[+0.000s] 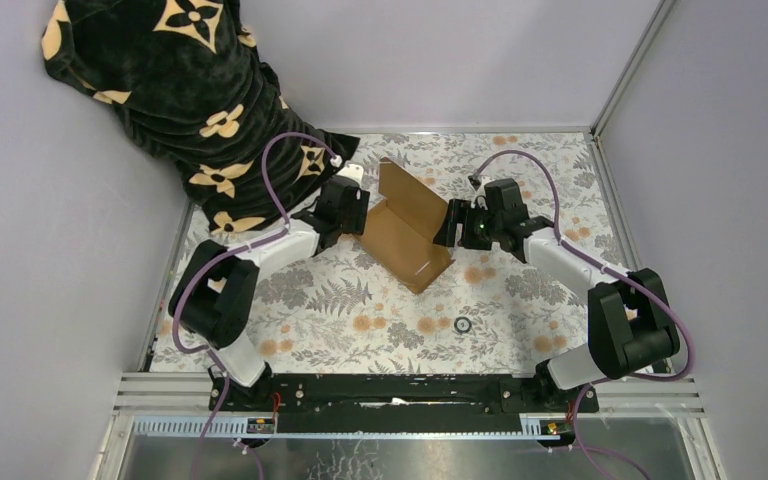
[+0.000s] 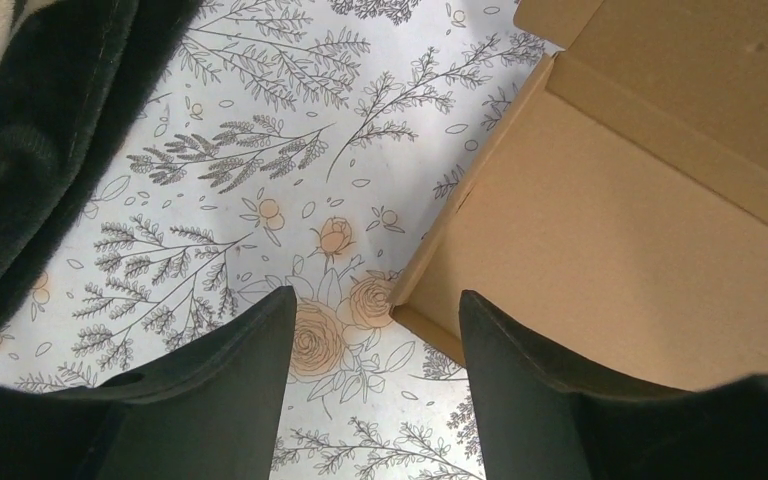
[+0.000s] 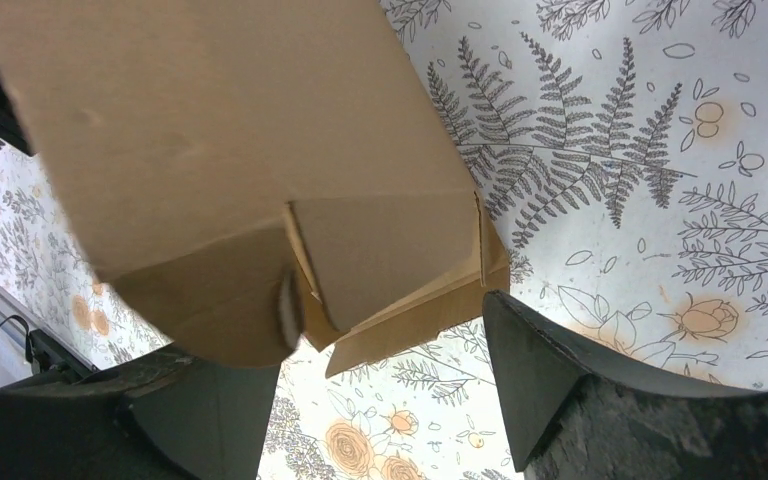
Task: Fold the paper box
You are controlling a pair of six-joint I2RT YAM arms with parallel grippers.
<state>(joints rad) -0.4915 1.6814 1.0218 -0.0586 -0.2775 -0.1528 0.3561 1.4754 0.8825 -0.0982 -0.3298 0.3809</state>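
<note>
The paper box (image 1: pixel 405 228) is sitting half folded near the middle of the counter (image 1: pixel 360 320); left tool (image 2: pixel 375 305) and right tool (image 3: pixel 380 340) are gaping apart.

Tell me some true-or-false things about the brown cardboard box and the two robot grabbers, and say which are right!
1. The brown corrugated cardboard paper box lies completely flat. False: one panel stands up off the flowery tablecloth.
2. The left gripper and the right gripper are both open. True.
3. The small black ring sits inside the box. False: it lies on the tablecloth, apart from the box, nearer the arm bases.
4. A black cloth with beige flower shapes lies at the table's far left. True.
</note>
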